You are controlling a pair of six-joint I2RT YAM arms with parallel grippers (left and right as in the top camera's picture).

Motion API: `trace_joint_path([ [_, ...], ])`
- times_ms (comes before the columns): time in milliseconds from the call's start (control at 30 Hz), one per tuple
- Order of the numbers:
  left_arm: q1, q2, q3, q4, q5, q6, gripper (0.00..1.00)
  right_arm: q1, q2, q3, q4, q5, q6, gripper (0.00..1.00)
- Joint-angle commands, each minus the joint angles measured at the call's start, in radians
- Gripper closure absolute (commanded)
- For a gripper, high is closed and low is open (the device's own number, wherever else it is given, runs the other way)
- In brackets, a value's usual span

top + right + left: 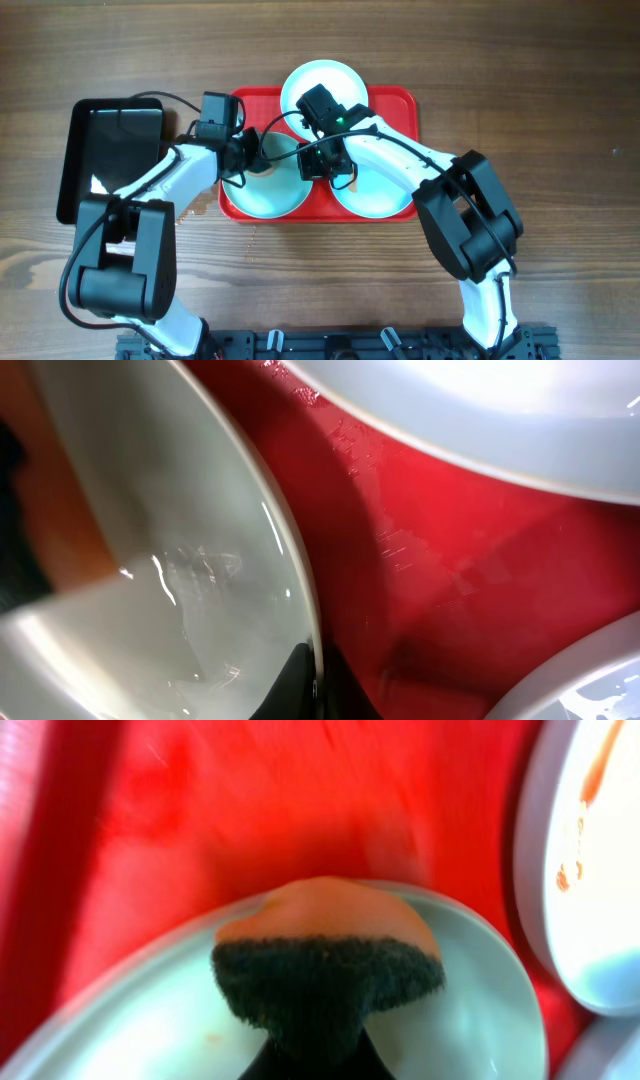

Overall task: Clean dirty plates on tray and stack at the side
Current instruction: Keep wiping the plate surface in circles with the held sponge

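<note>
Red tray [396, 101] crowded; far plate [308, 80] overhangs its rim.

The left claw [312, 1058] pinches a sponge [325, 965], dark scrubbing side nearest, orange side beyond. The sponge sits over a pale plate [140, 1020] on the red tray [250, 810]. A second plate [600, 910] at the right edge carries orange-brown smears [592, 780].
</note>
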Motion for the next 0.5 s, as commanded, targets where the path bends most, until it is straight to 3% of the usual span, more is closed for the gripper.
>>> trace_joint_path([
  [0,-0.036,0.017,-0.005,-0.037,0.127,0.013,0.96,0.009,0.014,-0.017,-0.009,0.017,-0.02,0.96],
  [300,-0.015,0.016,-0.005,-0.15,0.013,0.01,0.96,0.009,0.014,-0.017,-0.012,0.017,-0.016,0.96],
  [467,0.041,0.016,-0.005,-0.278,-0.132,-0.076,0.96,0.009,0.014,-0.017,-0.015,0.017,-0.008,0.96],
])
